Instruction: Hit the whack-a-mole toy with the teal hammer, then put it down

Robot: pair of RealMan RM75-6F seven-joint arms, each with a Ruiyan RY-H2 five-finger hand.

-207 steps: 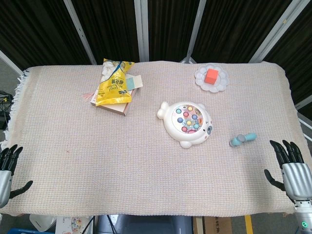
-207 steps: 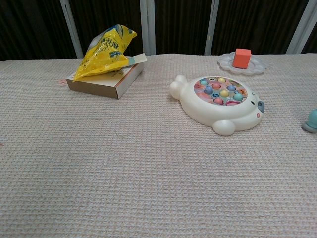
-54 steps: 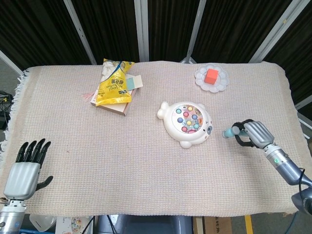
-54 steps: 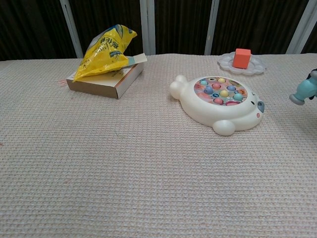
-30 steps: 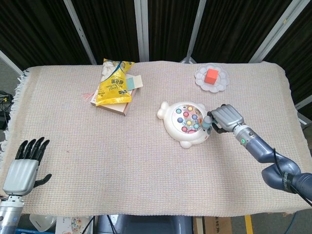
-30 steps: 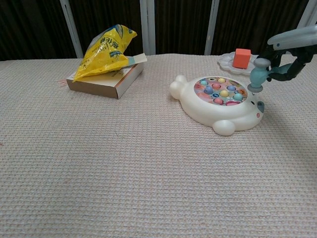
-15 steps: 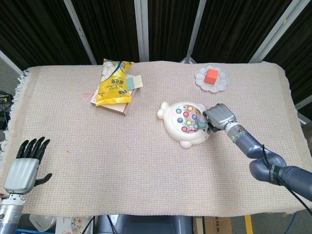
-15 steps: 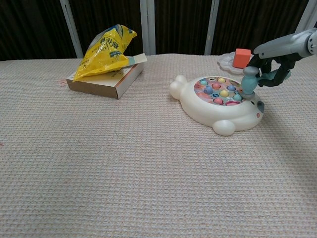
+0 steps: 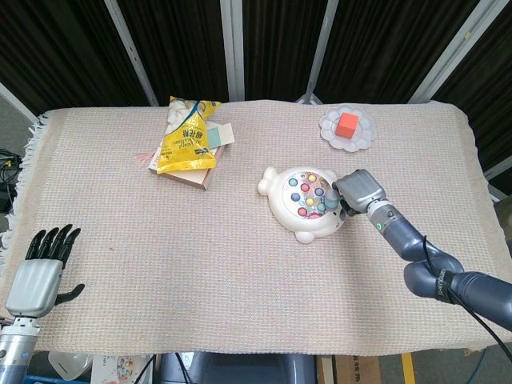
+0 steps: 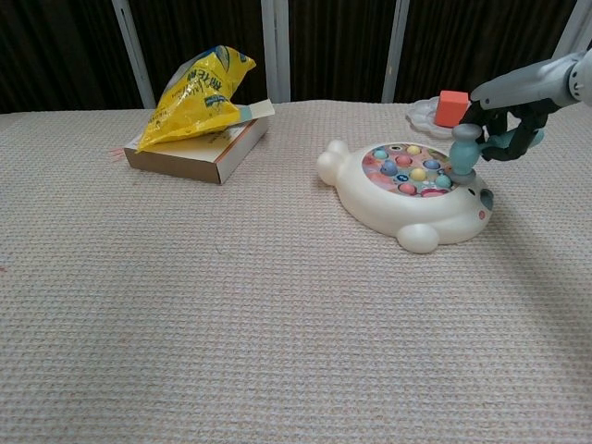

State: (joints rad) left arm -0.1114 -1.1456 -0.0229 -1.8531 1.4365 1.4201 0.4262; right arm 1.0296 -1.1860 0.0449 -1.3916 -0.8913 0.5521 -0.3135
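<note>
While the right hand [image 10: 507, 116] grips the small teal plastic hammer [image 10: 465, 146] over the white seal-shaped whack-a-mole toy [image 9: 307, 202] right of centre, we're mid-whack, so next it probably moves the hammer to whack another peg.

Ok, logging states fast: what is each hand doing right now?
Left hand: open, holding nothing.
Right hand: grips the teal hammer over the whack-a-mole toy.

The right hand [image 10: 514, 116] holds the teal hammer [image 10: 467, 148] with its head down on the whack-a-mole toy [image 10: 407, 194], seemingly touching a peg at the right edge. A yellow bag [image 10: 197, 97] lies on a box [image 10: 199, 153].
</note>
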